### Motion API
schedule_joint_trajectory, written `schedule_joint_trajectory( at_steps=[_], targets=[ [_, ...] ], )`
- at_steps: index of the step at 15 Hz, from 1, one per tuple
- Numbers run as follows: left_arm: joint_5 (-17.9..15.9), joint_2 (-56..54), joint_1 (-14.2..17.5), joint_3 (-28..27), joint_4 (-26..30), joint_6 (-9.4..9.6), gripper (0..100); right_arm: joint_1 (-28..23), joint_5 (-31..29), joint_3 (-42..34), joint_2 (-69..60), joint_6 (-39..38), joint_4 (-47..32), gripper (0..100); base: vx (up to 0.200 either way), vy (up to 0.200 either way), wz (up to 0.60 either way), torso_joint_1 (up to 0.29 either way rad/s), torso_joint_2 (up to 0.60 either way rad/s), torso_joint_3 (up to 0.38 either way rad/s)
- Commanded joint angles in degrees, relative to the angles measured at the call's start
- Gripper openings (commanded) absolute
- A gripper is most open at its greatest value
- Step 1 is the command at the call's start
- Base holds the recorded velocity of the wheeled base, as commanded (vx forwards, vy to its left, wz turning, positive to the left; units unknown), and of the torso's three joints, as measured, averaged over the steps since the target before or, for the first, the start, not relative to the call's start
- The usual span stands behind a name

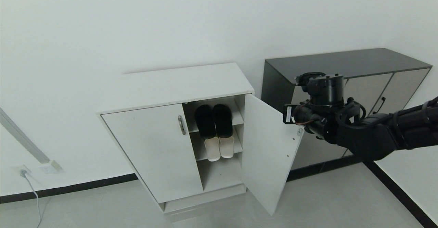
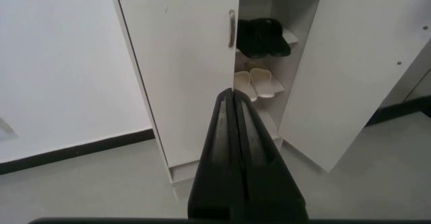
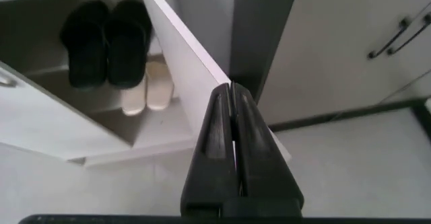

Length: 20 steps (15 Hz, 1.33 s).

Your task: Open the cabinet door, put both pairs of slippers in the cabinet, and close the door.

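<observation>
Cabinet door (image 1: 270,152) — open, frame centre-right; free edge beside right gripper (image 3: 232,96), jaws closed, empty. Left gripper (image 2: 234,99) — closed, empty. Floor (image 1: 342,200) lower right.

We are seeing a white cabinet (image 1: 178,84) of smooth matt laminate, its handle (image 1: 181,124) gleaming like brushed metal. Beyond the jaws of the matt black right gripper (image 3: 233,88), black slippers (image 3: 104,42) are looking rubbery, cream slippers (image 3: 147,89) smooth.

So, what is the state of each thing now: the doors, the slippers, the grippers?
Right cabinet door: open.
Left cabinet door: shut.
Black slippers: stored inside, higher up.
White slippers: stored inside, lower down.
Left gripper: shut, empty.
Right gripper: shut, empty, near the open door's edge.
Dark cabinet: doors shut.
</observation>
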<state>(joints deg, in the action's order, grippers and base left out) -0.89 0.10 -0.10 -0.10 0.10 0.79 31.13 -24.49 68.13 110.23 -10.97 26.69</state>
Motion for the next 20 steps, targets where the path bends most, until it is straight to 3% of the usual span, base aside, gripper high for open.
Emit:
schedule_joint_trajectory(
  at_steps=[1,9,14,20],
  targets=[
    [0.01,-0.01,0.01,0.01,-0.01,0.00,0,-2.48,3.13,6.49,3.94,-2.74,-5.06,0,0.000,0.000,0.00,0.000,0.00,0.000],
    [0.01,-0.01,0.01,0.01,-0.01,0.09,0,-4.77,4.10,11.32,10.36,-3.09,-6.38,0,0.000,0.000,0.00,0.000,0.00,0.000],
    [0.01,-0.01,0.01,0.01,-0.01,-0.09,0,-4.68,4.10,10.62,10.62,-3.18,-6.47,0,0.000,0.000,0.00,0.000,0.00,0.000],
    [0.01,-0.01,0.01,0.01,-0.01,-0.09,0,2.35,4.01,2.62,2.89,-3.35,-6.21,0,0.000,0.000,0.00,0.000,0.00,0.000]
  ],
)
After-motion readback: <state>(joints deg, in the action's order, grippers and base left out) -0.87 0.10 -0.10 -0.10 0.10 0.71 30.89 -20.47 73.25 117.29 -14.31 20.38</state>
